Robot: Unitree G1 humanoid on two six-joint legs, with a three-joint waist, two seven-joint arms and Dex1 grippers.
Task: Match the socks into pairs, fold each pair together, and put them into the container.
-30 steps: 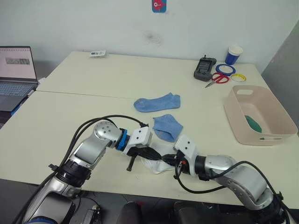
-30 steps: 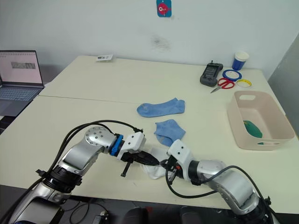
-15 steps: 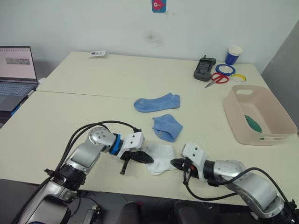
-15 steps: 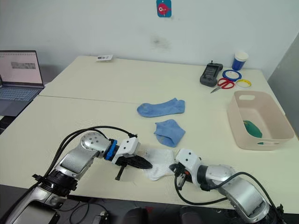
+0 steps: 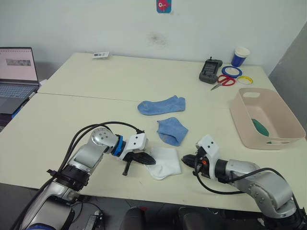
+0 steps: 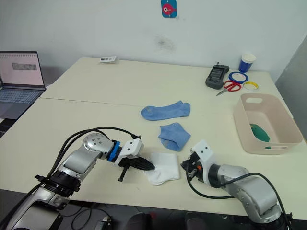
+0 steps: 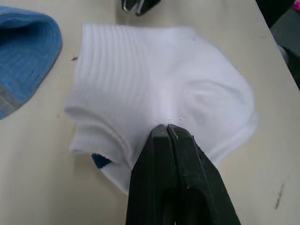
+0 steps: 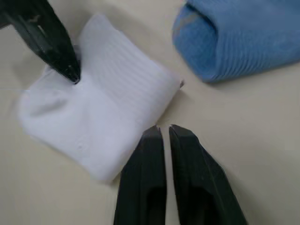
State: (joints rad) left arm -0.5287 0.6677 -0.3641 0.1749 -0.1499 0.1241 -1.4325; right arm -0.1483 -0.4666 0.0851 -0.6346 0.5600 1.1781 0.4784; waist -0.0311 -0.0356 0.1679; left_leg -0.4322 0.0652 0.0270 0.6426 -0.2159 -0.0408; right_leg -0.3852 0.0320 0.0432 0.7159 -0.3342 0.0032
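Pulled back, the right pincer point(image 5: 184, 158) sits nearly closed beside the folded white socks point(image 5: 165, 162); left pincer point(image 5: 152, 161) presses closed on them.

**Clutter around the table point(image 5: 96, 110)**

Laptop point(image 5: 17, 79) open, just off table's left edge. Small card point(image 5: 100, 55) at far edge. Far right corner: black handheld device point(image 5: 209, 70), red scissors point(image 5: 222, 81), blue tape ring point(image 5: 231, 71), yellow tape ring point(image 5: 244, 79), blue-and-white paper cup point(image 5: 240, 56). Sticker point(image 5: 163, 5) on wall above table.

A cream table point(image 5: 86, 110) carries a folded white sock pair point(image 5: 165, 163), two blue socks point(image 5: 161, 105) beyond it, and, right of those, a pink tub point(image 5: 244, 124).
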